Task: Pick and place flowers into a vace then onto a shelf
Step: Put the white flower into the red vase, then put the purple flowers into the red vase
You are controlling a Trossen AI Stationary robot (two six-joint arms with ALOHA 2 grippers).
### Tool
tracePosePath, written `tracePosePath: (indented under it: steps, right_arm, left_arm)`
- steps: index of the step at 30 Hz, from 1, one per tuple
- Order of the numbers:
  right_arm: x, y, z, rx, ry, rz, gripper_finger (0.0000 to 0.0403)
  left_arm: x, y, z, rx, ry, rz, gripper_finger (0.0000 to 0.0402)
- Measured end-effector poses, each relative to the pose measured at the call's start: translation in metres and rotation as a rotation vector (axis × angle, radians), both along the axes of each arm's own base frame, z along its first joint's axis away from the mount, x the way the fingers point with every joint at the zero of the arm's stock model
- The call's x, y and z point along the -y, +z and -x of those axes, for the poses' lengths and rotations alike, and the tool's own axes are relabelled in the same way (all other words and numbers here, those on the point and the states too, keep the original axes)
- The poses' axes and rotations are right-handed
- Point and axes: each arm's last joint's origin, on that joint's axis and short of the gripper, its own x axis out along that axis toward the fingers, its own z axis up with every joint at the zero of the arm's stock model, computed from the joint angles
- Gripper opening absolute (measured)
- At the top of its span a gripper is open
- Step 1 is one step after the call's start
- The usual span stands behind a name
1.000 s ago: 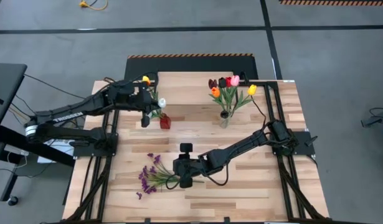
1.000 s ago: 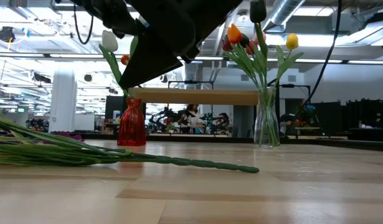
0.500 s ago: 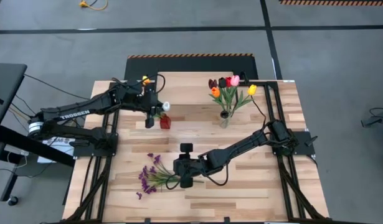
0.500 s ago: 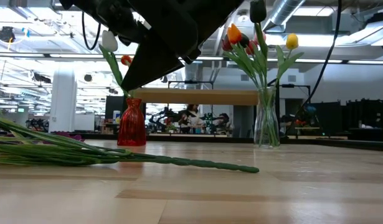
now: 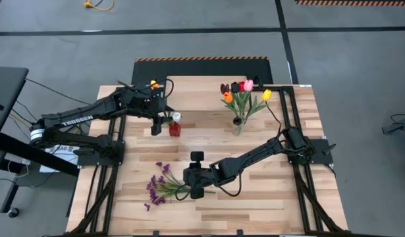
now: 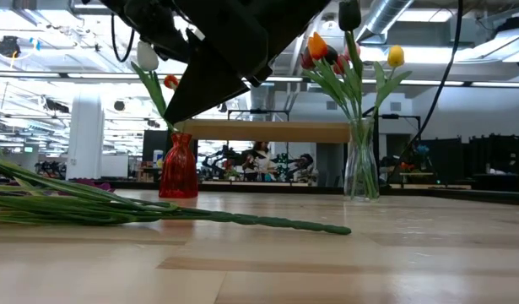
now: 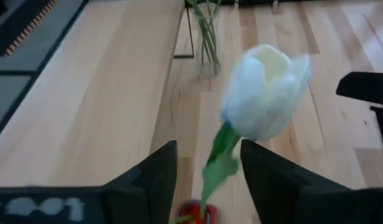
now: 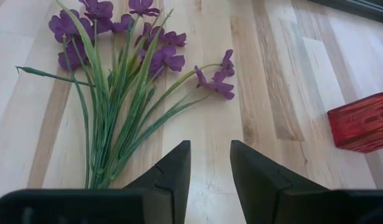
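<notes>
Flowers, namely the purple sprigs [image 8: 116, 81], are lying flat just ahead of the right gripper [image 8: 207, 180], stems running toward its parted, empty jaws, while the left gripper [image 7: 207, 180] (jaws apart) is straddling a white tulip [image 7: 263, 93] in the red vase [image 5: 174, 128].

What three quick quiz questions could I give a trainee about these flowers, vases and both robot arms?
1. True or false: the white tulip stands in the red vase.
2. Which vase holds several tulips? A) red vase B) clear vase C) neither
3. Fill in: the purple sprigs lie flat on the ____, in front of the right gripper.

Key: 1 true; 2 B; 3 table. The left gripper has its jaws apart either side of the tulip's stem.
</notes>
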Motion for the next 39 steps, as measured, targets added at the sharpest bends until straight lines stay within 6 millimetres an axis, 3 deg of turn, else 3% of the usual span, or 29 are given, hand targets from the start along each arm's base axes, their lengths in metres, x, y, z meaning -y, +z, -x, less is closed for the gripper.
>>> tracePosePath:
  steps: [13,20,29,35,39]
  right_arm:
    - [0.0,0.0,0.0,0.001,-0.001,0.0,0.0107]
    - [-0.003,0.0,0.0,-0.01,0.027,-0.07,0.0107]
    - [-0.014,-0.003,0.005,-0.13,0.191,-0.342,0.0107]
    - [-0.017,-0.01,0.016,-0.25,0.13,-0.389,0.0109]
    - [-0.018,-0.021,0.012,-0.259,0.118,-0.389,0.0109]
  left_arm:
    - [0.003,0.029,0.016,-0.137,0.078,-0.013,0.0185]
    - [0.006,0.061,0.032,-0.191,0.199,-0.062,0.0185]
    - [0.031,0.109,0.074,0.064,0.254,0.036,0.0185]
    - [0.049,0.119,0.101,0.191,0.24,0.103,0.0185]
    - [0.056,0.121,0.11,0.225,0.214,0.144,0.0185]
